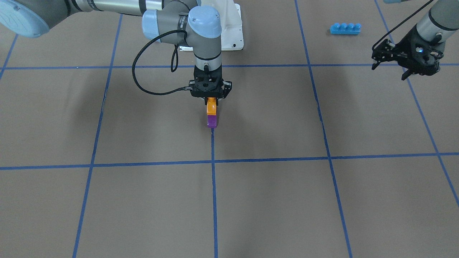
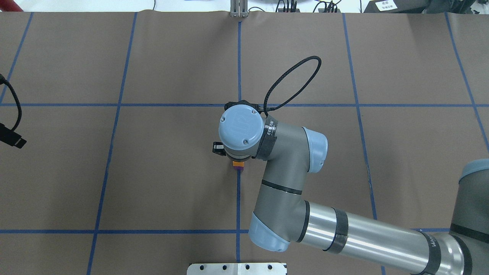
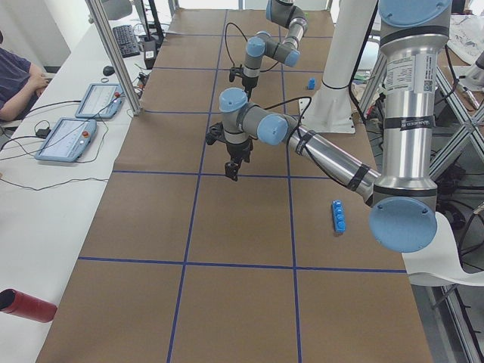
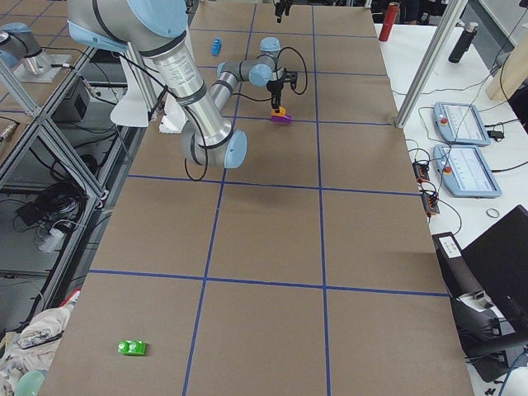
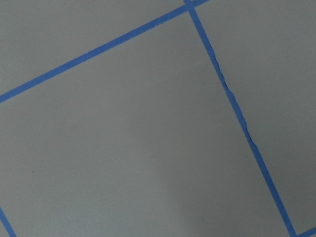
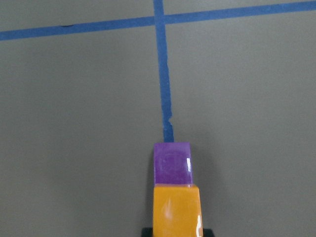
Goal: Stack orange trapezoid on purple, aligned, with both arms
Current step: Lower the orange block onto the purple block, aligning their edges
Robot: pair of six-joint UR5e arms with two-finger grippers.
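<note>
The orange trapezoid [image 1: 211, 107] sits on top of the purple [image 1: 212, 122], which rests on the brown table at the end of a blue tape line. Their sides look flush in the right wrist view, orange trapezoid [image 6: 177, 210] over purple [image 6: 172, 163]. My right gripper [image 1: 212, 102] points straight down and is shut on the orange trapezoid. In the overhead view the right wrist hides most of the stack, with only an orange and a purple edge [image 2: 237, 163] showing. My left gripper [image 1: 389, 72] hangs open and empty far off to the side, above bare table.
A long blue four-stud brick [image 1: 345, 28] lies near the left arm. A small blue block [image 3: 311, 83] sits far down the table and a green block [image 4: 131, 347] near the right end. The white base [image 1: 233, 32] stands behind the stack.
</note>
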